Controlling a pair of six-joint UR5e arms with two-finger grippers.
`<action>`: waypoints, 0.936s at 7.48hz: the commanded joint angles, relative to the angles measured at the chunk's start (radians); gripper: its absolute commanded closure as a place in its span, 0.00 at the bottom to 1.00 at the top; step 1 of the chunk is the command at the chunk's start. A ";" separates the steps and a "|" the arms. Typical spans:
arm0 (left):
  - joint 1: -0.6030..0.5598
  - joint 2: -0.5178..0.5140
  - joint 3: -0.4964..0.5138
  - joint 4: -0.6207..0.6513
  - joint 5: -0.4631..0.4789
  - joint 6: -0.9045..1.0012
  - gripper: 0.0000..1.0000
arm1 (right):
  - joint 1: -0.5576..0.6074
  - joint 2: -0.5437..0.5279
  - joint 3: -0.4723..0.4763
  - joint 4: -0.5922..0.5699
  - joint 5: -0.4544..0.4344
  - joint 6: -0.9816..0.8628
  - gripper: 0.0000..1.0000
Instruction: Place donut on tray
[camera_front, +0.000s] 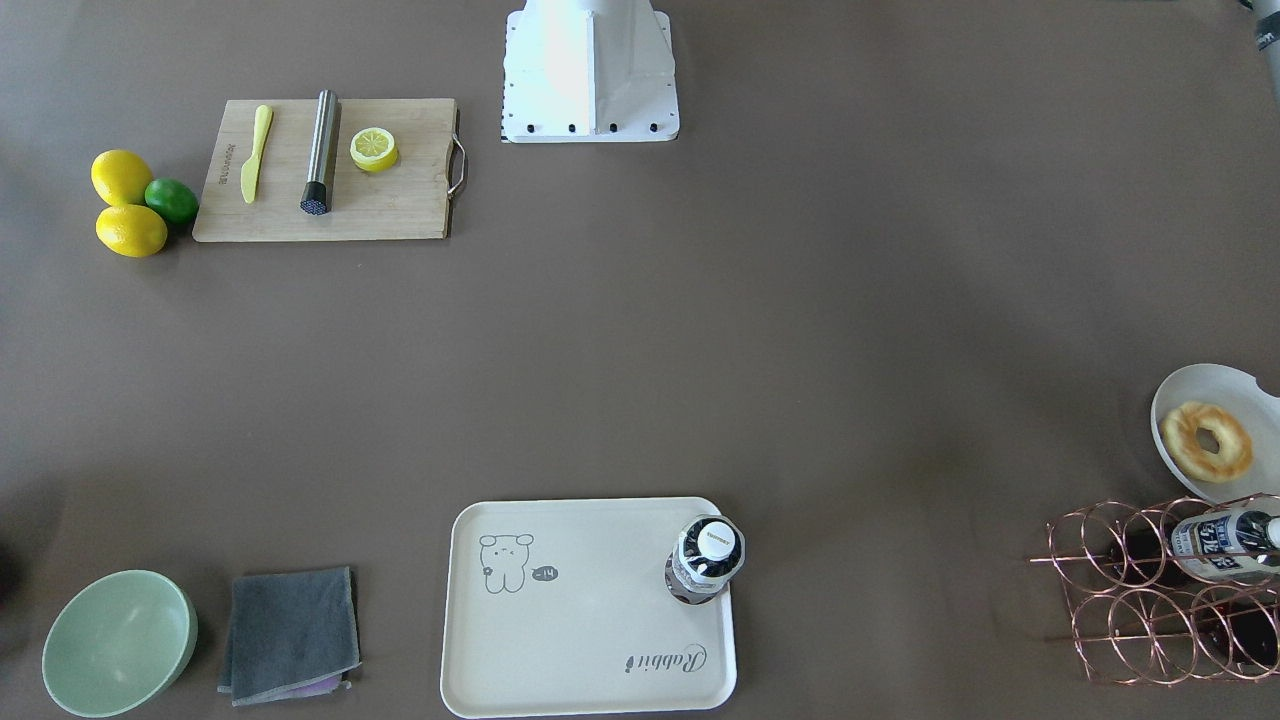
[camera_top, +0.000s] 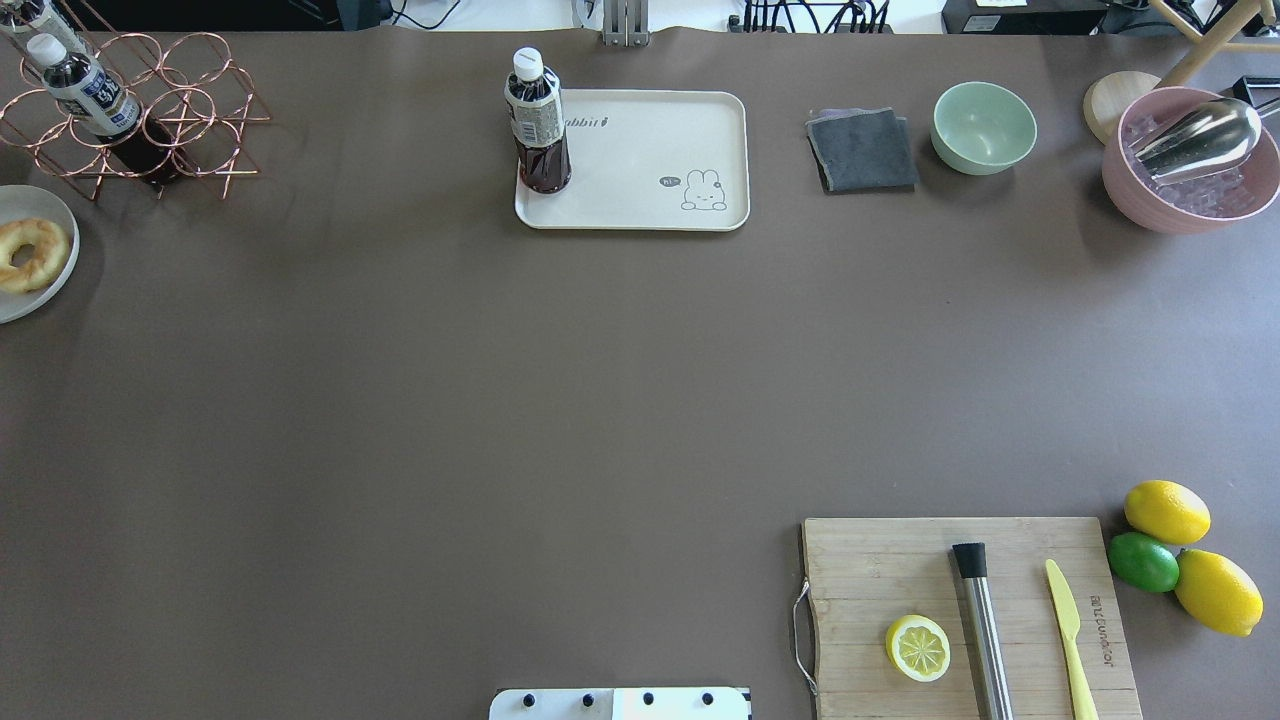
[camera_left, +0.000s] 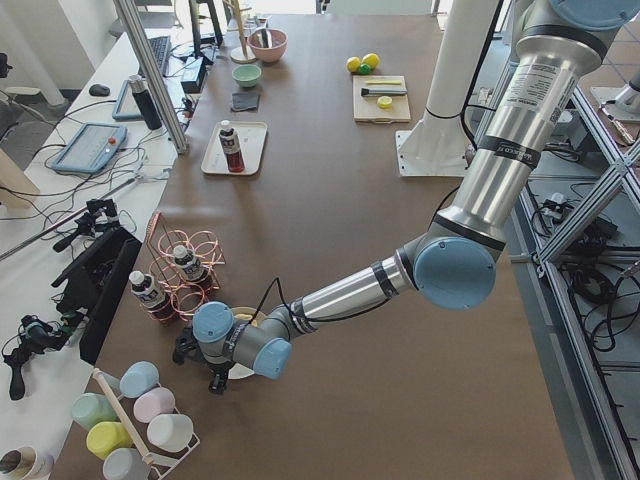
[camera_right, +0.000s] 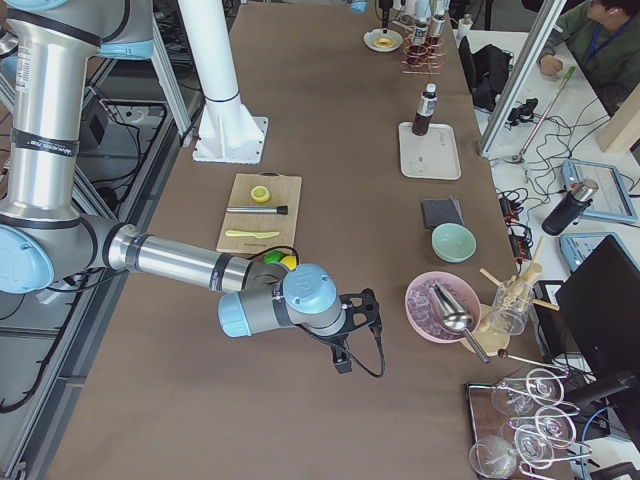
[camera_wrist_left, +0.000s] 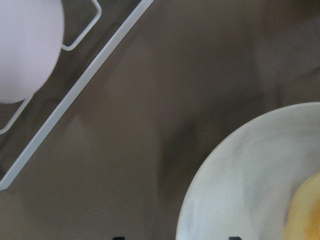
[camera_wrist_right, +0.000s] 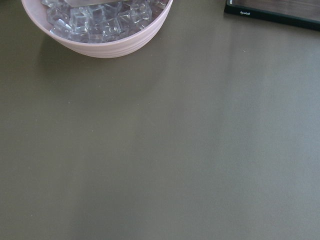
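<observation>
The donut (camera_front: 1207, 441) is a golden ring lying on a round white plate (camera_front: 1210, 385) at the table's far left end; it also shows in the overhead view (camera_top: 28, 255). The cream tray (camera_front: 590, 610) with the bear drawing lies at the table's far edge (camera_top: 640, 160). My left gripper (camera_left: 200, 365) hovers at the plate's rim. The left wrist view shows the plate (camera_wrist_left: 235, 190), a sliver of donut (camera_wrist_left: 309, 210) and two fingertips standing apart. My right gripper (camera_right: 345, 350) hangs over bare table near a pink bowl; it is open.
A dark bottle (camera_front: 707, 557) stands on one corner of the tray. A copper wire rack (camera_front: 1170, 590) with bottles sits beside the plate. A pink ice bowl (camera_top: 1190, 165), green bowl (camera_top: 984, 127), grey cloth (camera_top: 862, 150), cutting board (camera_top: 965, 615) and lemons (camera_top: 1166, 511) fill the right side.
</observation>
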 joint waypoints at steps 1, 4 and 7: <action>0.016 0.002 0.021 -0.035 0.002 -0.027 0.40 | 0.001 0.000 0.000 0.006 -0.003 0.001 0.00; 0.002 0.005 0.020 -0.035 -0.018 -0.025 0.86 | 0.001 0.000 0.002 0.007 -0.003 0.001 0.00; -0.030 0.009 0.014 -0.037 -0.070 -0.022 1.00 | 0.001 -0.003 0.008 0.007 -0.003 0.001 0.00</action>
